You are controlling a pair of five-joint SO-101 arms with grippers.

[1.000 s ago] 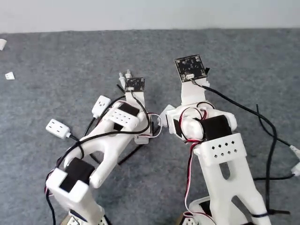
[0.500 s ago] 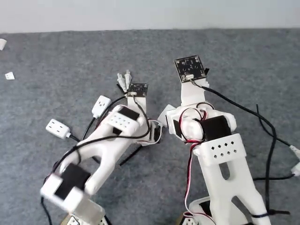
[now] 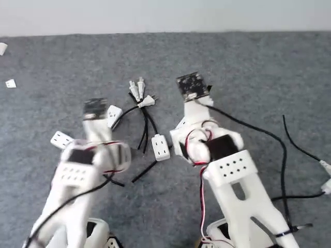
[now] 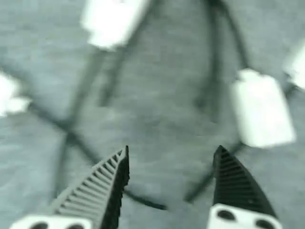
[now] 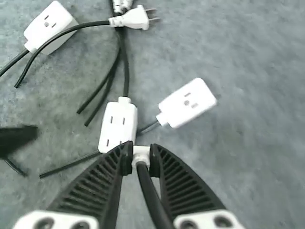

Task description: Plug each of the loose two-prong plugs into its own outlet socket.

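In the right wrist view my right gripper [image 5: 138, 153] is shut on a small white plug [image 5: 138, 155] with a black cord. The plug is in the air, close to the near end of a white outlet socket [image 5: 118, 125]. A second socket [image 5: 187, 102] lies just beside it, and a third [image 5: 47, 24] farther off. A loose two-prong plug [image 5: 136, 19] lies beyond on the grey carpet. My left gripper [image 4: 171, 157] hangs open above the carpet, with one blurred socket [image 4: 262, 112] on one side and another [image 4: 112, 19] ahead.
From above, loose plugs [image 3: 138, 90] lie at mid-table with black cords [image 3: 147, 124] running to the socket [image 3: 160, 146]. Another socket [image 3: 61, 138] lies at the left beside the left arm [image 3: 88, 155]. Black cables [image 3: 289, 150] trail on the right.
The left arm has swung away to the left, uncovering the cords, plugs and middle socket. The right arm has shifted a little to the left.
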